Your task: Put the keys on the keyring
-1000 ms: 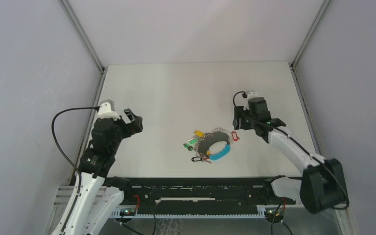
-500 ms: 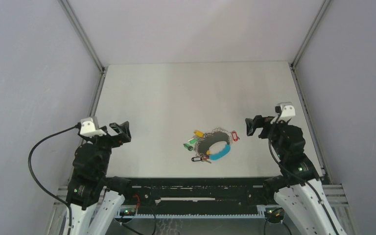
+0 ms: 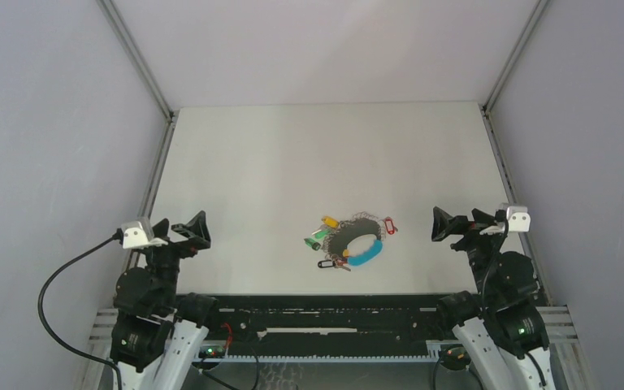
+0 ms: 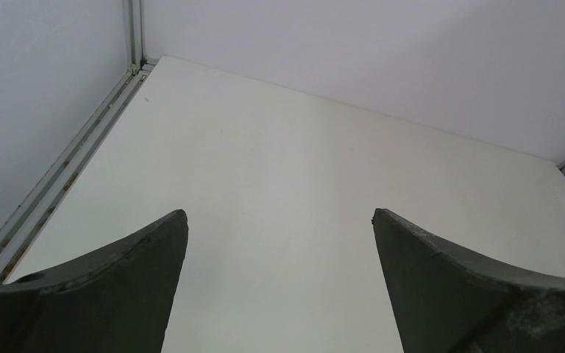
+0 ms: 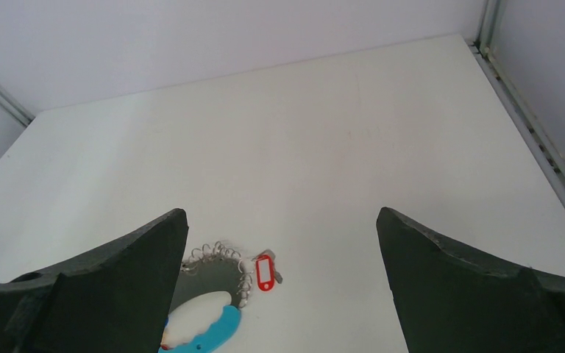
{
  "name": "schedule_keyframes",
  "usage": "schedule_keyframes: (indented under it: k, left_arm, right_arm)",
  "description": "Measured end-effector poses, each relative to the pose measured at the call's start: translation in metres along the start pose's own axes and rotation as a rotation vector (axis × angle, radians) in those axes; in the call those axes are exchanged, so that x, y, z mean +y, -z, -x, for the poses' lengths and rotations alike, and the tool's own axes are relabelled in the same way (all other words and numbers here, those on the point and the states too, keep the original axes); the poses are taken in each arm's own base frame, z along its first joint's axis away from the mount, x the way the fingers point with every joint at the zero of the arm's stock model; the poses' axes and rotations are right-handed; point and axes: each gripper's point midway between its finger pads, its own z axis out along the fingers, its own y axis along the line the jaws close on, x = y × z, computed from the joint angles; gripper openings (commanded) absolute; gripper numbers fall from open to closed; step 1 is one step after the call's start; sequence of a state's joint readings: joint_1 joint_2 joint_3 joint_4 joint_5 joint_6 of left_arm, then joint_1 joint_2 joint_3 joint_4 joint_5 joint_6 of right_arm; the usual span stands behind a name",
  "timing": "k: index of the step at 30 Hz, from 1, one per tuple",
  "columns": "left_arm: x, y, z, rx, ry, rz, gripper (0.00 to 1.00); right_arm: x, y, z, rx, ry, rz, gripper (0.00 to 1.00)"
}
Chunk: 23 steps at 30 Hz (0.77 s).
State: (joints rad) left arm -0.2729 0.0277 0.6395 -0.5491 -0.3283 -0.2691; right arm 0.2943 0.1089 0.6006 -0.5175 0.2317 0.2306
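A pale, matte table (image 3: 292,154) fills an enclosure of plain grey-white walls, with metal rails running along its left and right edges. The two arms sit at the near edge, one at each near corner.

The keyring (image 3: 351,242) lies flat near the middle of the table, slightly right of centre and nearer the near edge than the far one. Its near-right part is a light-blue band (image 3: 366,253); its far part is a plain dark-grey band edged with wire loops. Small tagged keys stick out around its left side: a yellow tag (image 3: 330,221), a green tag (image 3: 315,237) and a black tag (image 3: 326,263). Their metal blades are too small to resolve.

The key with the red tag (image 3: 389,225) lies on the table at the ring's far-right edge, just beside the grey band. Whether it is hooked on or only lies against the grey band cannot be told from either view.

The left gripper (image 3: 203,230) hovers over the near-left part of the table, well apart from the ring, with its jaws spread wide and nothing between them. Its wrist camera sees only bare table, the walls and both far corners. The right gripper (image 3: 436,225) hangs to the right of the red-tagged key, apart from it, jaws likewise spread wide and holding nothing. In its wrist camera the left finger (image 5: 103,287) hides part of the ring, and the frame's lower edge cuts off the blue band.
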Motion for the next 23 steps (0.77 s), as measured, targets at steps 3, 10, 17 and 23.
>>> schedule_keyframes:
  k: [3, 10, 17, 23]
  left_arm:
    - [0.001, -0.001, -0.002, 0.004, -0.001, 0.003, 1.00]
    - [-0.003, 0.000, -0.003, 0.010, 0.000, -0.020, 1.00]
    - [-0.004, 0.000, -0.004, 0.013, 0.000, -0.023, 1.00]
    - [-0.002, -0.001, -0.004, 0.013, 0.000, -0.013, 1.00]
  right_arm:
    - [-0.006, 0.004, -0.004, 0.003, -0.008, -0.024, 1.00]
    - [-0.012, 0.004, -0.017, 0.032, -0.010, -0.052, 1.00]
    - [-0.013, 0.004, -0.018, 0.036, -0.008, -0.055, 1.00]
    - [-0.012, 0.004, -0.019, 0.039, -0.008, -0.053, 1.00]
